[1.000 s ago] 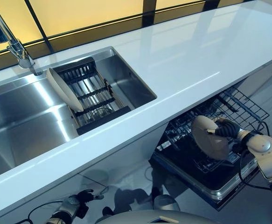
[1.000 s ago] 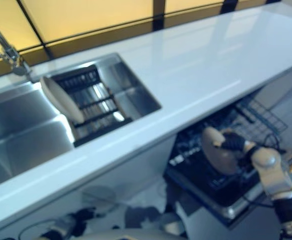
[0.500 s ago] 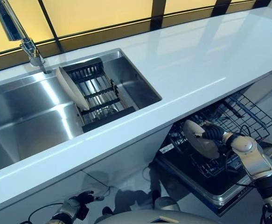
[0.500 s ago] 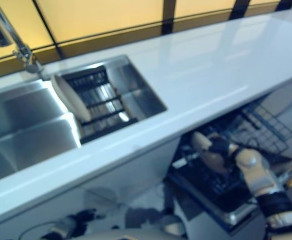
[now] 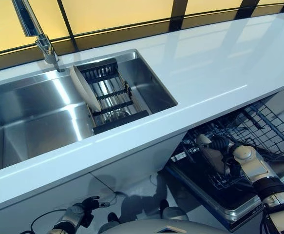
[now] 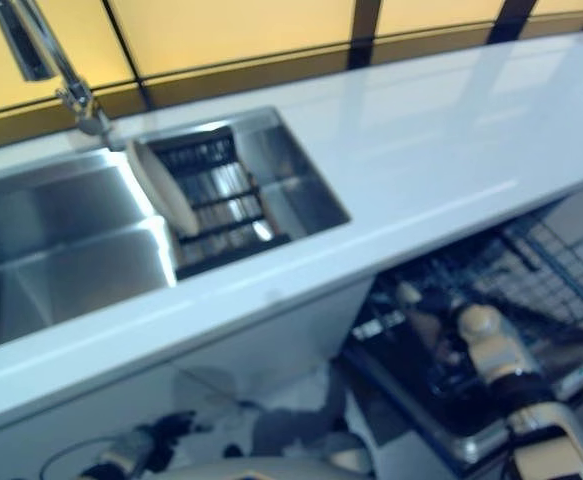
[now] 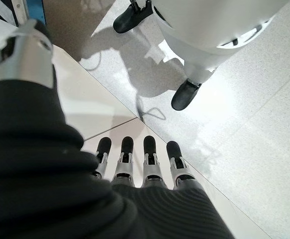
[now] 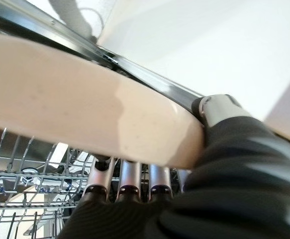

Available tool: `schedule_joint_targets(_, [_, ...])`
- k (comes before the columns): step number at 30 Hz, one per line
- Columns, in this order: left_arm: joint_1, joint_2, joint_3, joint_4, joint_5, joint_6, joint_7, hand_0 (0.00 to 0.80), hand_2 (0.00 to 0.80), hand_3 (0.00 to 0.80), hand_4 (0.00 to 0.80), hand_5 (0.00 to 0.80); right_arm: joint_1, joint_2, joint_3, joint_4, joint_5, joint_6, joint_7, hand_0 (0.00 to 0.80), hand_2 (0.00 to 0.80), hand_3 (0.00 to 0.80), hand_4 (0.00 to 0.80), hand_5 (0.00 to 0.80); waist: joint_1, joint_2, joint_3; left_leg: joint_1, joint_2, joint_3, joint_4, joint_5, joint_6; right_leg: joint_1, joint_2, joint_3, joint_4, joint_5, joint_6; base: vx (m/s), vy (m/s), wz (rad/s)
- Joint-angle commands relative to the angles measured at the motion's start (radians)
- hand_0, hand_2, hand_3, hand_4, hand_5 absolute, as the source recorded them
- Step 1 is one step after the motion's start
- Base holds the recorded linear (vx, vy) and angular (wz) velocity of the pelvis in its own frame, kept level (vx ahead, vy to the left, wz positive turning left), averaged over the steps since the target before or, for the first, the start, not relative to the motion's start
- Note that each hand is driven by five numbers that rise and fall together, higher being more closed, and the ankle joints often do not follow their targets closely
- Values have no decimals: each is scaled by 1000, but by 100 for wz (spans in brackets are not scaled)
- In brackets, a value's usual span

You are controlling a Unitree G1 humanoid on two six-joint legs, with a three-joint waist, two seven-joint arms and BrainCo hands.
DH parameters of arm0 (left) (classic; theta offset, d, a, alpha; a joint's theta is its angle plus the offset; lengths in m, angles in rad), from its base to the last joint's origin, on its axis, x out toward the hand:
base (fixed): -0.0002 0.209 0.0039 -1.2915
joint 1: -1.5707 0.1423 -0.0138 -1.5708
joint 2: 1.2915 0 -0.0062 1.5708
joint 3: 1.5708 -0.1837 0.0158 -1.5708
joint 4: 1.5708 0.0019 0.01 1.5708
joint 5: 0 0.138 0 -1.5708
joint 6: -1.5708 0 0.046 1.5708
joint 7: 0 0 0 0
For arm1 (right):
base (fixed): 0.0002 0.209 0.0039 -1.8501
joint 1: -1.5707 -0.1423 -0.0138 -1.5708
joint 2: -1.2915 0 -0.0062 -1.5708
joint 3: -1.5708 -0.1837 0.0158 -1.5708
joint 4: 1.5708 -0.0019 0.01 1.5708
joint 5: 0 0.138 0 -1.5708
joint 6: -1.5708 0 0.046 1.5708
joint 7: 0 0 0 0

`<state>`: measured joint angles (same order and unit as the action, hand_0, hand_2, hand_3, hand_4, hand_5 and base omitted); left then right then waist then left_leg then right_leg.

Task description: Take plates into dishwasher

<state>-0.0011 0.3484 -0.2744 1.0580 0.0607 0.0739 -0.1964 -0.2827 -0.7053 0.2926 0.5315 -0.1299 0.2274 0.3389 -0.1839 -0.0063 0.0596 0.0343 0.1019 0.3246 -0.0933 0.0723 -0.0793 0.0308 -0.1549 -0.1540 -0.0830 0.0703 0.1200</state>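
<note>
A beige plate [image 5: 211, 156] stands tilted among the wires of the pulled-out dishwasher rack [image 5: 258, 127], just under the counter's edge. My right hand [image 5: 221, 143] is shut on its upper rim. In the right wrist view the thumb [image 8: 218, 106] lies on one face of the plate [image 8: 85, 109] and the fingers [image 8: 130, 180] curl under the other. A second beige plate [image 5: 85, 88] leans upright in the black dish rack [image 5: 116, 99] in the sink. My left hand [image 7: 135, 160] hangs low by the cabinet front [image 5: 76, 215], fingers straight and empty.
The white counter [image 5: 205, 63] overhangs the open dishwasher. The steel sink [image 5: 29, 117] with its tall faucet [image 5: 34, 29] lies at the left. Tiled floor [image 7: 234, 114] lies below my left hand.
The camera has swung, shifting the scene rightward. My right hand has lowered the plate from above the rack down between its wires, closer under the counter's edge. The left hand has not moved.
</note>
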Motion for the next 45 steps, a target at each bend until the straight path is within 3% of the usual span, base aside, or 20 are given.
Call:
schedule_joint_targets(1, [-41,27,-1,-8,-16,-22,1,0,0,0,0,0,-146,31,39,80,-8,-13,-2,800,800,800,800,800,65,36,12,28,-14,-33,26,-111,36,-128,-26,28,116,3,88,-23,5,4])
schedule_joint_targets(18, [-72,20,-39,-39,-37,-29,-14,0,0,0,0,0,-219,-5,39,307,-34,1,-15,800,800,800,800,800,72,74,35,15,-20,-55,26,-102,29,-133,-39,33,117,1,84,-6,4,3])
schedule_joint_targets(19, [-71,19,-41,-41,-39,-29,-13,0,0,0,0,0,-218,-7,35,310,-40,6,-14,436,436,436,436,436,71,75,36,16,-20,-55,26,-102,28,-132,-40,33,117,0,84,0,0,0])
schedule_joint_targets(20, [-71,19,-41,-44,-43,-26,-12,0,0,0,0,0,-216,-9,31,311,-45,11,-16,0,0,0,0,0,70,76,37,17,-20,-55,25,-102,28,-132,-40,34,116,1,84,0,0,0])
schedule_joint_targets(35, [-59,20,-22,-54,-39,-22,-5,0,0,0,0,0,-157,-41,-16,214,-53,30,-6,0,0,0,0,0,46,43,32,39,-7,-38,22,-106,25,-124,-33,49,113,6,86,0,0,0])
schedule_joint_targets(45, [-31,24,23,-53,-32,-17,4,0,0,0,0,0,-42,-136,-147,-25,-64,132,37,0,0,0,0,0,7,-3,20,63,7,-4,18,-112,24,-117,-15,70,108,12,89,8,2,0])
